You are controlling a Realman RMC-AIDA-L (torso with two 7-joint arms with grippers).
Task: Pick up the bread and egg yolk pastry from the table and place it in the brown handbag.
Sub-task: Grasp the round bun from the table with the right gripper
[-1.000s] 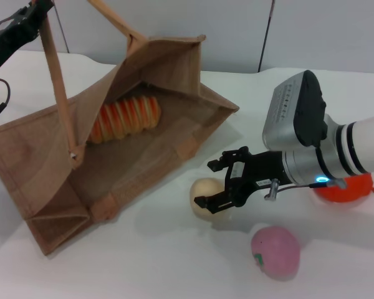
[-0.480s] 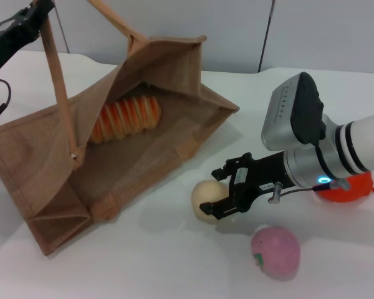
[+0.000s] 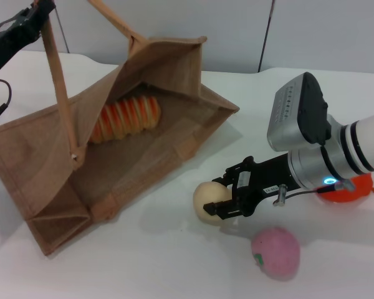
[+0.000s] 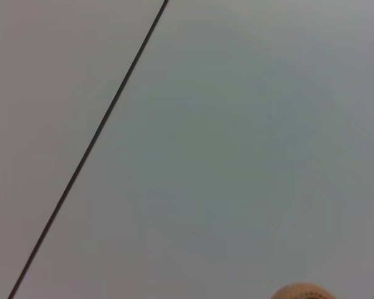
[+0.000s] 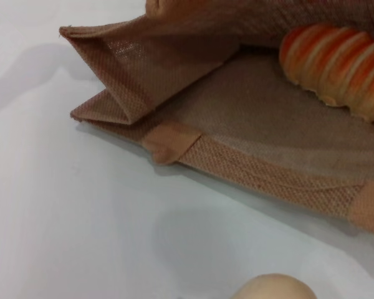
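bread (image 3: pixel 125 119) already in bag (image 3: pixel 143 162) | right hand (image 3: pixel 224 197) dropped lower, now open around pastry (image 3: pixel 208 200) | left hand (image 3: pixel 34 12) holding handle, grip unclear

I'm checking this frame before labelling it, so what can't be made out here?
- Right pincer, head view: contact with the egg yolk pastry unclear.
- Left pincer, head view: cut off by the frame edge.
- Bread, right wrist view: far end cropped.
- Orange fruit, head view: mostly behind the right arm.

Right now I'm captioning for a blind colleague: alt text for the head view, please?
The right gripper, open, straddles a cream pastry ball on a white table. Left of it, a brown bag lies open with striped bread inside, its handle lifted by the left arm.
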